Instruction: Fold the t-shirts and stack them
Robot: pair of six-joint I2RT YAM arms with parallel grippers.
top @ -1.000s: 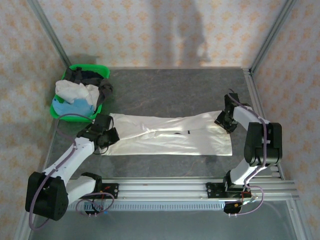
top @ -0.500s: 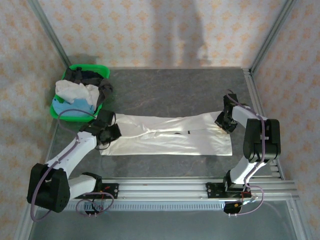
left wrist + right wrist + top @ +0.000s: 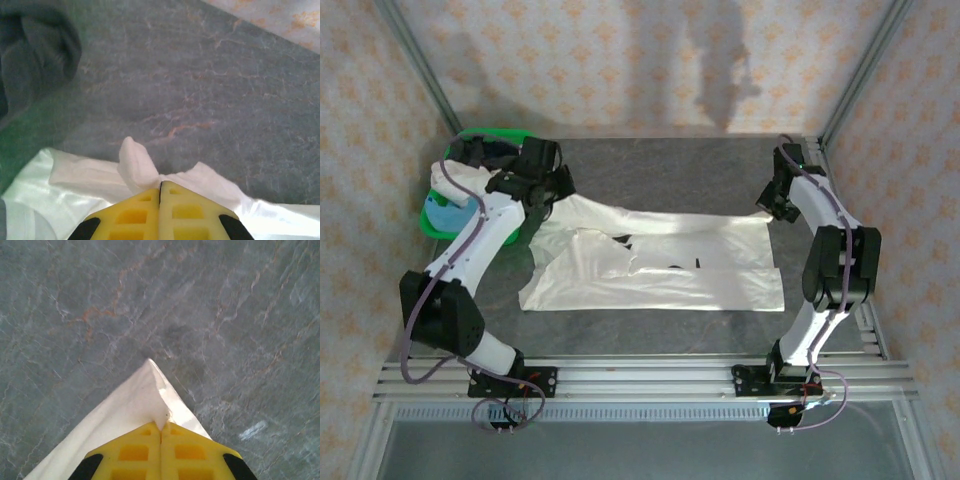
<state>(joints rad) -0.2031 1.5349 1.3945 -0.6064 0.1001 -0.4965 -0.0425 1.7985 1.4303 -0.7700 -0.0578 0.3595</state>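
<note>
White t-shirt (image 3: 700, 285), shiny, partly flat, far edge held up, left claw (image 3: 160, 184) and right claw (image 3: 161, 426) each pinching a corner

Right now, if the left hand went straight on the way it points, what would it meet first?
Past the white t-shirt pinched in the left hand, probably the bare grey table; depth is unclear.

The shiny shirt (image 3: 660, 280) lies spread left to right, small black print (image 3: 699, 264) up, near edge flat, both far corners raised with the far edge stretched between them. A crumpled white shirt (image 3: 452, 179), a blue shirt (image 3: 442, 217) and perhaps a dark shirt (image 3: 480, 152) sit heaped at far left
</note>
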